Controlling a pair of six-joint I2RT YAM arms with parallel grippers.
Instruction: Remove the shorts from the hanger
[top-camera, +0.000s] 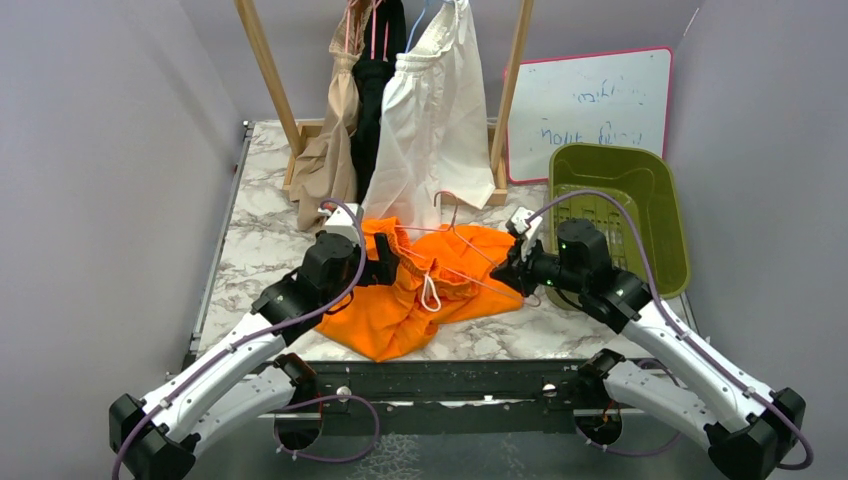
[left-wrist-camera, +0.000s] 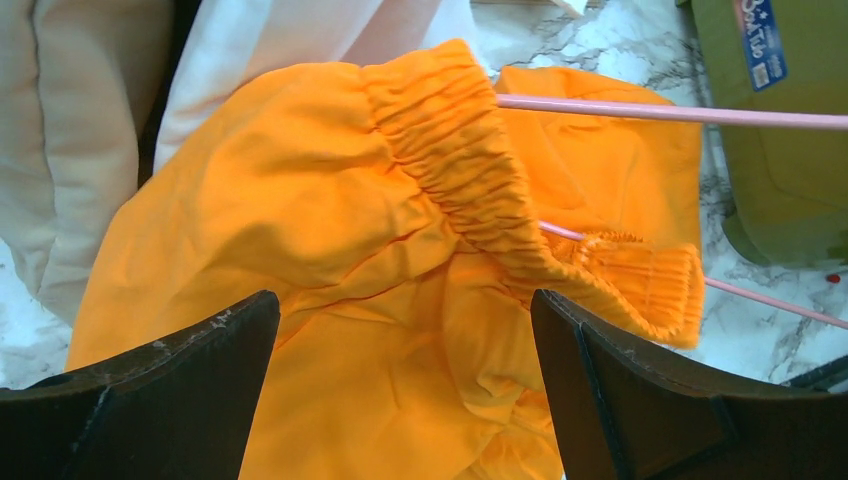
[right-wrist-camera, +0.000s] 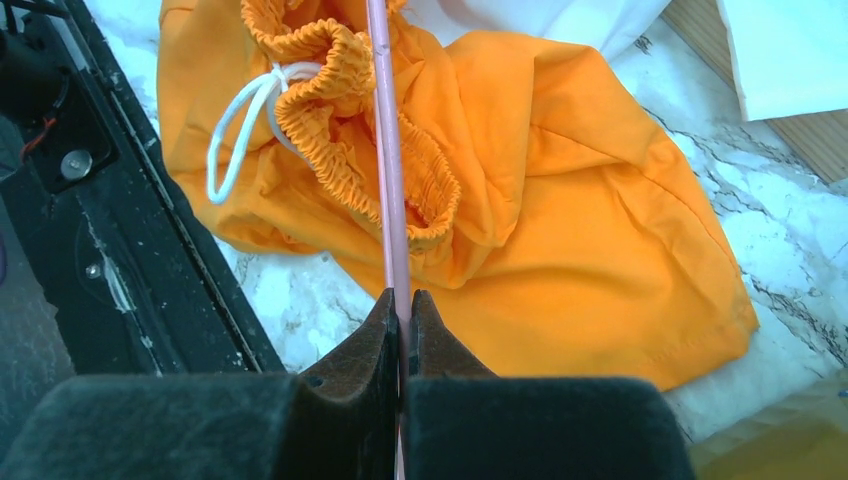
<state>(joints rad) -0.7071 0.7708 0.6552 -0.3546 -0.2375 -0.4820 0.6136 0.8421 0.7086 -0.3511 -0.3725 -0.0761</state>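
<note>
Wrist cams give the detail the overhead misses. The right wrist view shows the right gripper (right-wrist-camera: 403, 300) pinched tight on the thin pink hanger (right-wrist-camera: 388, 150). The hanger's rod runs into the gathered waistband of the orange shorts (right-wrist-camera: 560, 200), with the white drawstring (right-wrist-camera: 235, 110) looped beside it. The left wrist view shows the left gripper (left-wrist-camera: 405, 300) spread wide over the orange fabric, holding nothing; can't tell if the fingers touch it.

Only the overhead shows the rest. The orange shorts are crumpled on the table between both arms. The cream shorts (top-camera: 435, 110), black shorts (top-camera: 378, 100) and tan shorts (top-camera: 325, 160) hang on the wooden rack (top-camera: 268, 70) at the back.

The rack top is cut off, hooks mostly out of frame. The scribble on the whiteboard (top-camera: 590, 100) isn't readable.

Surface is a marble-look table (top-camera: 255, 245), with a green bin (top-camera: 610, 165) on the right and plain grey walls (top-camera: 100, 150) around.
</note>
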